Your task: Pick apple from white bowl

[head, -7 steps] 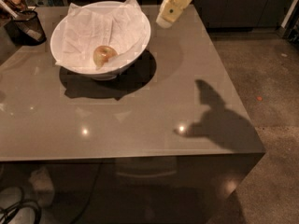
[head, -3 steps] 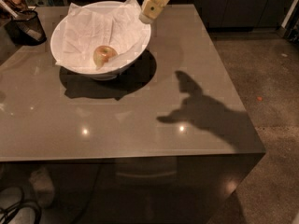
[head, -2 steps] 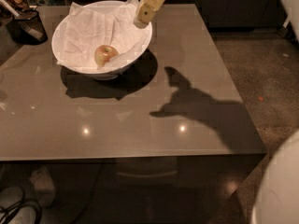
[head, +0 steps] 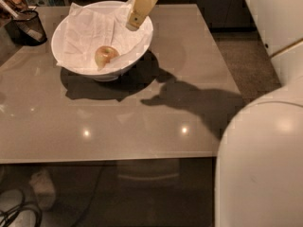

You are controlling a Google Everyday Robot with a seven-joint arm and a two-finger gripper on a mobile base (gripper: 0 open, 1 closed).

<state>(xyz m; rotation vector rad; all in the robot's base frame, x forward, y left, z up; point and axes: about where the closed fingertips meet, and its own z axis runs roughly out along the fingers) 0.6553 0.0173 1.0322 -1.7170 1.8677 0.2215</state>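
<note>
The small yellowish-green apple (head: 106,56) lies on crumpled white paper (head: 90,30) inside the wide glossy white bowl (head: 106,74) on the grey table (head: 142,126), while the cream end effector (head: 134,20) hangs over the bowl's right rim, apart from the apple; I cannot tell whether it is open or closed.

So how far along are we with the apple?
Done: the gripper is over the right side of the bowl. In hand: the approach; it hangs above and right of the apple, not touching. Left: descend, grasp, lift the apple out.
</note>
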